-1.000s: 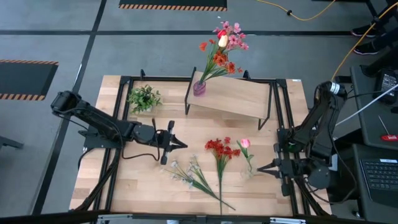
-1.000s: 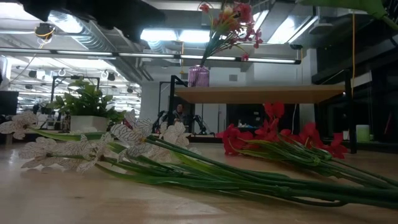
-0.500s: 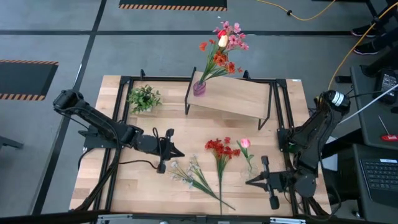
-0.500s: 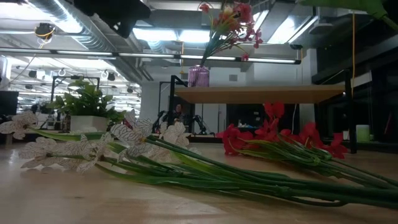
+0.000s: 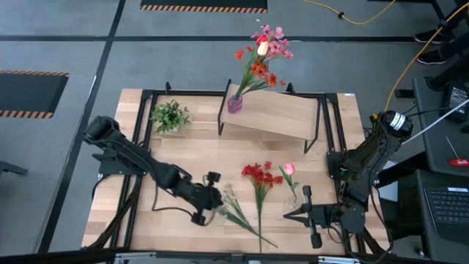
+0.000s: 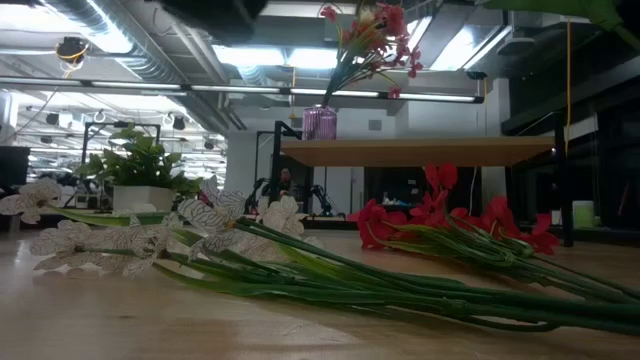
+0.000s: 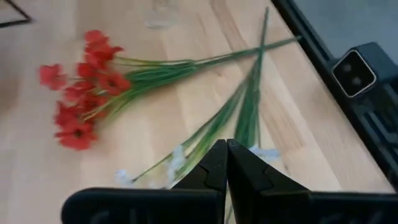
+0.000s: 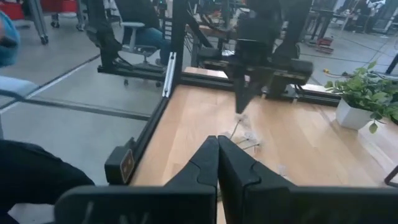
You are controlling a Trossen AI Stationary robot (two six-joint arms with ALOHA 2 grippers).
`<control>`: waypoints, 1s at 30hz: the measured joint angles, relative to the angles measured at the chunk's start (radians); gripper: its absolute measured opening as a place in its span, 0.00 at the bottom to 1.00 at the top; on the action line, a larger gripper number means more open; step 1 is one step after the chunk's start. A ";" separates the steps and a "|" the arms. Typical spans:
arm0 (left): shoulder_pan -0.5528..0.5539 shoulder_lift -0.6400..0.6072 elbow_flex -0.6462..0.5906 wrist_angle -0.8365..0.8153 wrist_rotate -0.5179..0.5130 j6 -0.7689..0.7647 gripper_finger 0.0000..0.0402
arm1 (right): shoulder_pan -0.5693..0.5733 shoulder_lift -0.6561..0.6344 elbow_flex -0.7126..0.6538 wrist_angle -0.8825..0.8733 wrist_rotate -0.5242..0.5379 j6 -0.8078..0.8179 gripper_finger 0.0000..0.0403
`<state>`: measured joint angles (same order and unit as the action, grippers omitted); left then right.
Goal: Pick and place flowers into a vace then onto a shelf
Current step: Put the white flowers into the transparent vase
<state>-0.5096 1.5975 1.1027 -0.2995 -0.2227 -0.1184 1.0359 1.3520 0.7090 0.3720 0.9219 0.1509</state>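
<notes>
While both arms reach over the near half of the table [image 5: 168, 158], seen from above, the left gripper [image 5: 214, 207] sits low and left of centre, fingers clenched together and holding nothing. Its tip is well above the blooms of the white flowers [image 5: 229, 198], whose green stems run down and right from it. The red flowers [image 5: 256, 176] lie just right of those, and a single pink flower [image 5: 289, 170] lies further right. The right gripper [image 5: 287, 215], also closed and empty, is in the lower right, just below the pink flower's stem.

At the top centre of the overhead picture, the shelf [image 5: 282, 114] carries a purple vase [image 5: 234, 103] on its left end, holding a mixed bouquet [image 5: 262, 55]. A small green plant [image 5: 170, 116] stands left of the shelf.

The table-level picture shows what the overhead one cannot: the white flowers [image 6: 150, 235] and red flowers [image 6: 440, 215] lie flat on the wood, with the shelf [image 6: 420, 150] raised above them. The left wrist picture shows the closed fingers [image 7: 214, 168] over crossing green stems, red flowers [image 7: 81, 93] beyond. The right wrist picture shows the other arm's gripper [image 8: 244, 93] pointing down at the white blooms, with seated people behind the table.
</notes>
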 joint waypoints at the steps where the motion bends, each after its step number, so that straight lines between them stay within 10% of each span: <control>1: 0.002 0.029 0.036 -0.033 0.018 0.000 0.01 | 0.001 0.001 0.000 -0.003 -0.001 -0.002 0.01; 14: 0.008 0.319 0.434 -0.253 0.120 0.058 0.01 | 0.001 0.004 0.000 -0.016 -0.001 -0.002 0.01; 30: -0.002 0.409 0.457 -0.232 0.112 0.169 0.18 | 0.001 0.036 0.000 -0.009 -0.030 0.001 0.01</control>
<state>-0.5119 2.0061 1.5600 -0.5315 -0.1109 0.0509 1.0370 1.3880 0.7086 0.3632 0.8921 0.1520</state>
